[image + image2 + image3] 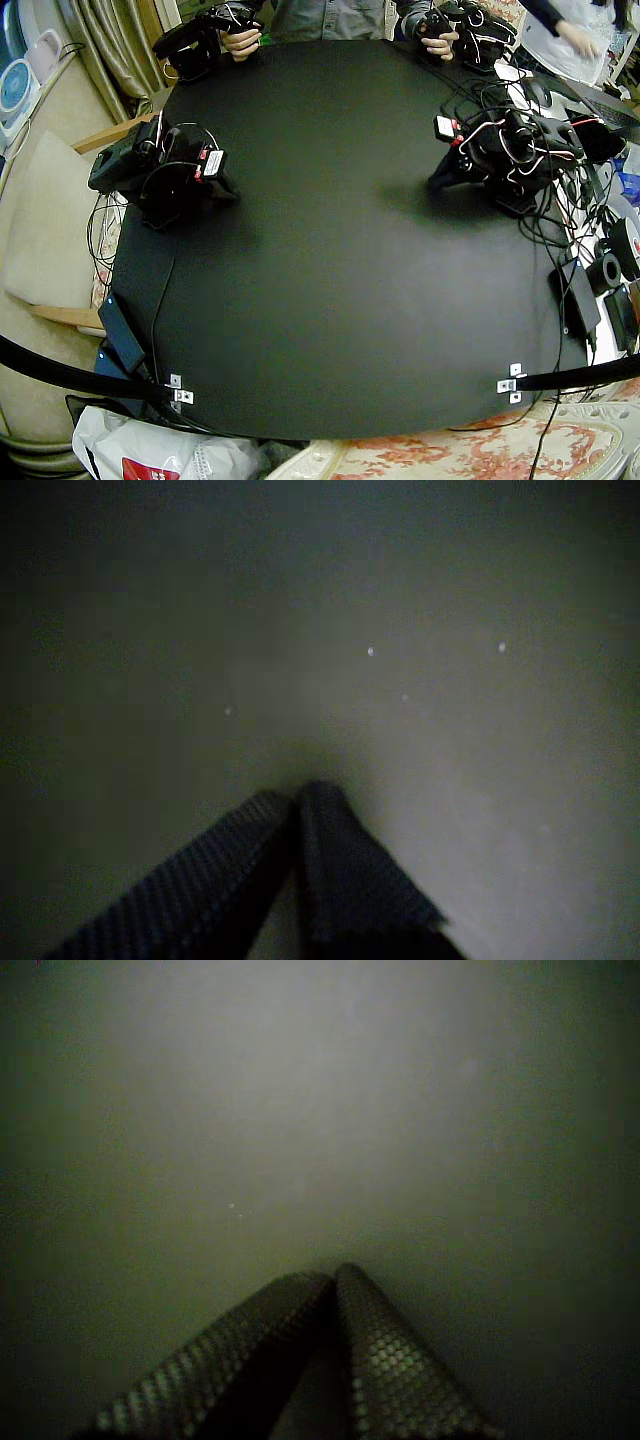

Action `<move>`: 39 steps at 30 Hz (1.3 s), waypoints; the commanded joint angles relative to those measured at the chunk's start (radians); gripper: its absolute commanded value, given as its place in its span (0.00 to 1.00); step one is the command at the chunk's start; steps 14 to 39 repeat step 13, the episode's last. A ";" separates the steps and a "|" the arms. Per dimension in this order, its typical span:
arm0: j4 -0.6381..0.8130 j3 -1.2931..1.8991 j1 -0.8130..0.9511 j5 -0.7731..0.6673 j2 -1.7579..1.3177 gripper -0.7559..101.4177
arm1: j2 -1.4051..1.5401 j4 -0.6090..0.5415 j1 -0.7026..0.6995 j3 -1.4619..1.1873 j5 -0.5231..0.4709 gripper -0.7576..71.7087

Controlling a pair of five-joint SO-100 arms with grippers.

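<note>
Both black arms sit folded low on the black table mat (330,250). The right arm's gripper (226,189) points down at the mat beside its base, and nothing lies near it. Across the table, the left gripper (441,180) also rests tip-down on bare mat. In a wrist view a gripper (298,792) has its two textured fingers (350,870) pressed together over empty mat. In a wrist view the other gripper (333,1272) is likewise shut with nothing between its fingers (390,1360). Which arm each wrist view rides on cannot be told.
A person's hands (241,42) are at the far edge. Cables and black devices (600,270) crowd the edge by the right arm. A black adapter (121,332) lies near the right arm's front corner. Metal brackets (512,382) hold straps at the front edge.
</note>
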State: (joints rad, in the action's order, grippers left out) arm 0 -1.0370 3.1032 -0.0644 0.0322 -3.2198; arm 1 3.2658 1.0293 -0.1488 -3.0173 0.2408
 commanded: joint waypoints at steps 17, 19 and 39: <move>0.011 0.002 -0.021 0.006 -0.020 0.01 | 0.006 0.000 0.098 0.012 -0.204 0.01; 0.011 0.002 -0.021 0.006 -0.020 0.01 | 0.006 0.000 0.098 0.012 -0.204 0.01; 0.011 0.002 -0.021 0.006 -0.020 0.01 | 0.006 0.000 0.098 0.012 -0.204 0.01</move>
